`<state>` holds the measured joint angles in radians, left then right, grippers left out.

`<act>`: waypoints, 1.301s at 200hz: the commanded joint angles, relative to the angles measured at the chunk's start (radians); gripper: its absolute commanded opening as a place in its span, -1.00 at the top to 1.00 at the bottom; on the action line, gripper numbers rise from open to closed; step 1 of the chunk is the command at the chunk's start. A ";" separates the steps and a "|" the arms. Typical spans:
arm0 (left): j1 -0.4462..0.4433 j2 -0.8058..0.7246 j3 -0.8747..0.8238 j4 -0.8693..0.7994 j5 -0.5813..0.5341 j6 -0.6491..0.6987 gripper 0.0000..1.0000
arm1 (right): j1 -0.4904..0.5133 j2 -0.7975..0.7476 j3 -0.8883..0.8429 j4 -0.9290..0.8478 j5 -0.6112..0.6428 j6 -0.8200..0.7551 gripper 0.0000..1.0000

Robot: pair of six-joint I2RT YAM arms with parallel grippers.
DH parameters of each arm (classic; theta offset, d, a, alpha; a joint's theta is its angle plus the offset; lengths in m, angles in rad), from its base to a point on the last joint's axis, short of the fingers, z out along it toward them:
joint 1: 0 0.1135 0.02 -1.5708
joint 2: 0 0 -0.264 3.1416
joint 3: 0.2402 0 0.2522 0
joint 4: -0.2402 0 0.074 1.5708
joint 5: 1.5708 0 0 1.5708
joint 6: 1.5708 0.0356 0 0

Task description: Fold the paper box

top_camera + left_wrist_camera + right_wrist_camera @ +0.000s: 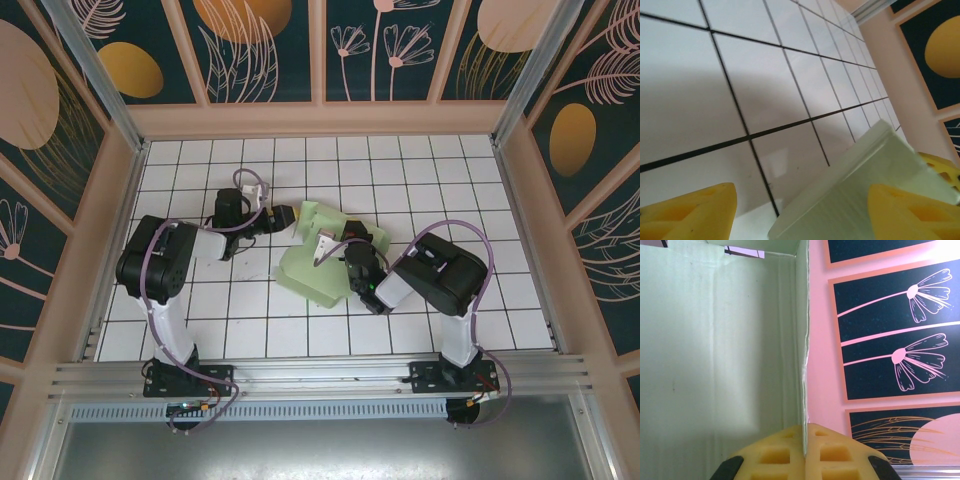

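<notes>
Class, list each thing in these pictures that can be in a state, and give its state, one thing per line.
paper box: partly folded, a wall raised, lying on the tiled table.
left gripper: open, a box flap between its jaws.
right gripper: shut on the paper box's thin edge.

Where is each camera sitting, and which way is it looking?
Top camera: high up behind the robot, looking down at the tiled table, the left arm, the right arm and the paper box.
Left wrist camera: on the left arm, looking low across the tiles toward a wall; the open left gripper frames the bottom.
Right wrist camera: on the right arm, looking along the card toward a flower panel; the right gripper pinches a card edge.
Shared: all three see the paper box.
</notes>
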<state>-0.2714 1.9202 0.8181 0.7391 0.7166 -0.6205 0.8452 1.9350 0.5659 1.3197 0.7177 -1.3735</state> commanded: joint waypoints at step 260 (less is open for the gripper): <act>-0.072 0.004 0.016 -0.013 -0.046 0.178 -0.07 | -0.007 -0.116 0.114 -0.363 -0.069 0.098 1.00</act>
<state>-0.3405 1.9232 0.8192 0.7460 0.6910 -0.4770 0.8413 1.8572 0.6453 1.0431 0.6865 -1.3373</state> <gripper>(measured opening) 0.533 0.043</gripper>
